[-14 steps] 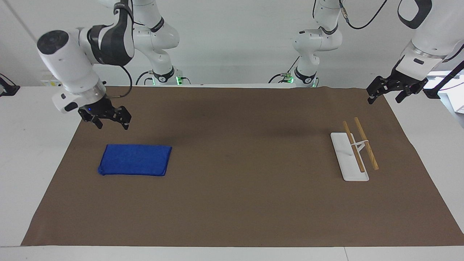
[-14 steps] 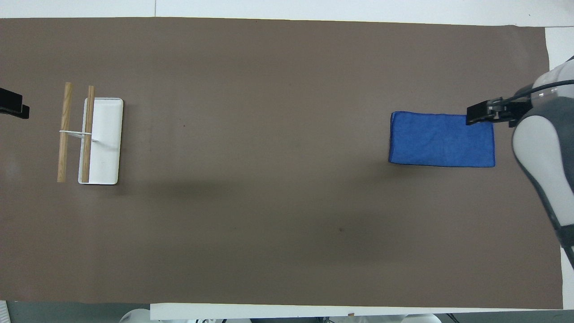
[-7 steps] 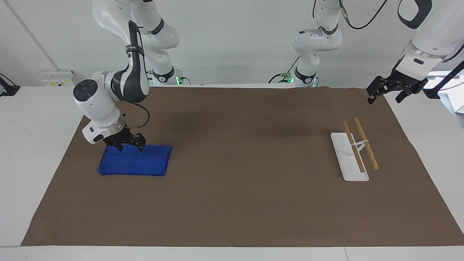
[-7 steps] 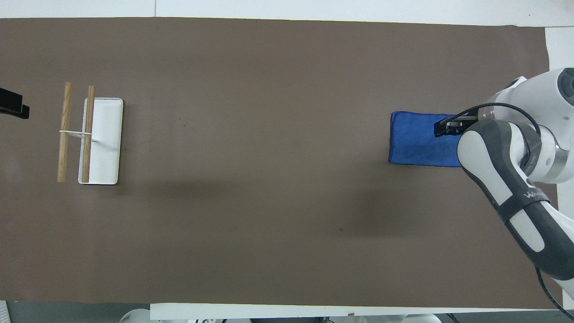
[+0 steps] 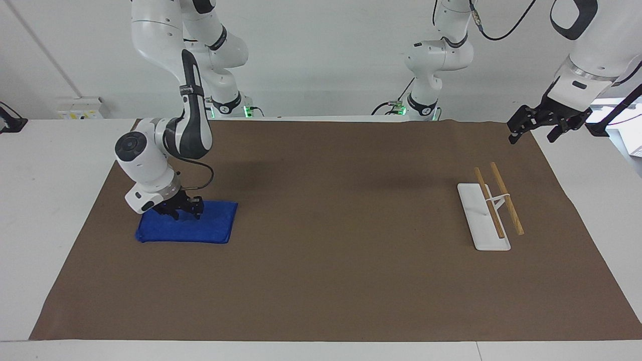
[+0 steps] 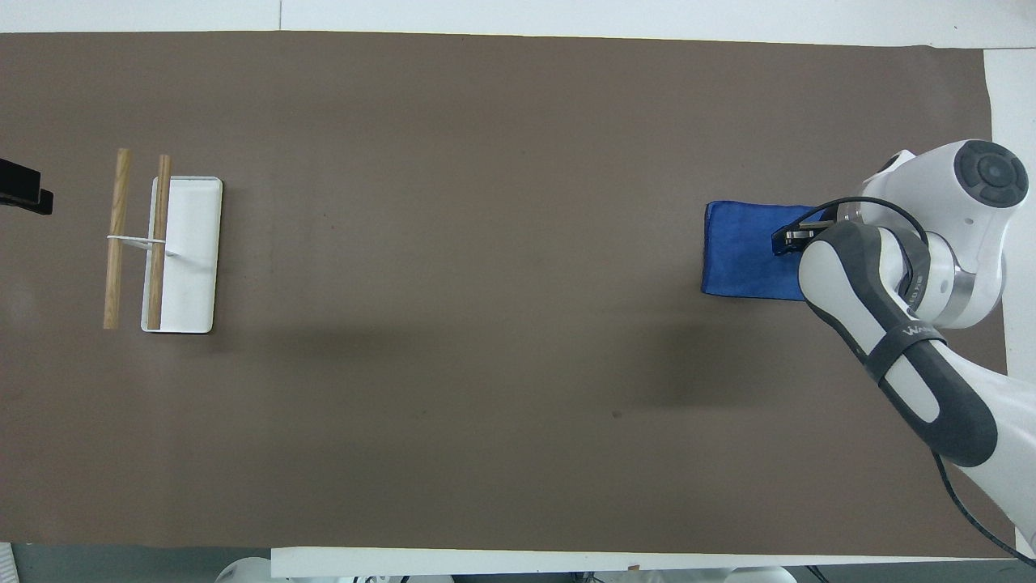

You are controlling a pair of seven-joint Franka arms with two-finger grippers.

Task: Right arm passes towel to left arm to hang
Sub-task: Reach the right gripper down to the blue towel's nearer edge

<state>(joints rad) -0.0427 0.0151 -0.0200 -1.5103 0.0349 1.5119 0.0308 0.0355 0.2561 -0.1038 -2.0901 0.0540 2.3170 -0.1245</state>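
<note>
Grasp stage of the handover. The towel point(image 5: 186, 228) lies flat on the table point(image 5: 331, 281) toward the right arm's end. The right pincer point(image 5: 179, 209) is down on the middle of the towel; whether its fingers have clamped the cloth cannot be told. The left pincer point(image 5: 546, 123), fingers spread and empty, waits in the air over the table corner near the rack point(image 5: 484, 220), well apart from the towel. Next, judging from this: secure the pinch, lift, and carry the towel mid-table toward the left arm.
</note>
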